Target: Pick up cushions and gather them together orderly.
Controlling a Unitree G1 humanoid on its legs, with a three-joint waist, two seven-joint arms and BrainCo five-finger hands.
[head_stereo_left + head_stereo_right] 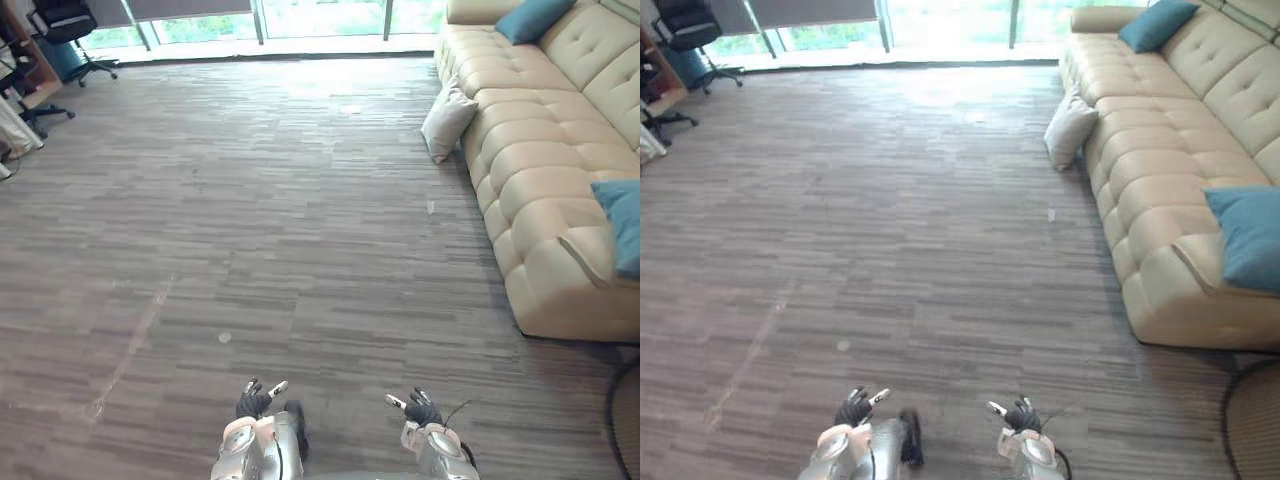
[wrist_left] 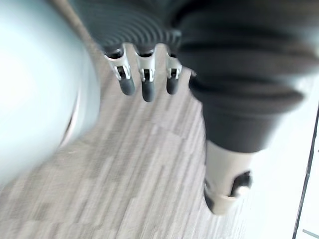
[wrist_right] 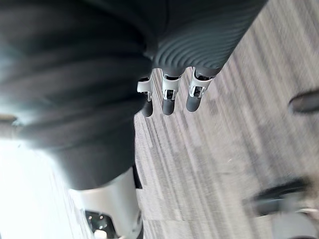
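Edges of the frame clip several things: the teal cushion (image 1: 622, 225) at the right edge shows just its left part, the cream sofa (image 1: 545, 160) runs off the right side and the top right corner, and the dark office chair (image 1: 68, 22) in the upper left corner loses its top. Cushions count three. Two are teal: the clipped one lies on the sofa's near end at right centre, and a second teal cushion (image 1: 533, 18) is propped against the backrest at the top right. One pale beige cushion (image 1: 447, 120) stands tilted on the grey striped carpet (image 1: 250, 220) in the upper right, leaning against the sofa's front. It is plump and squarish with pointed corners; the teal ones are plain. One sofa, button-tufted. At bottom centre, well apart from every cushion, the left hand (image 1: 255, 402) and right hand (image 1: 420, 408) hang over bare carpet. The left hand's fingers (image 2: 147, 79) are loosely extended, as are the right hand's fingers (image 3: 168, 97), and neither hand holds anything.
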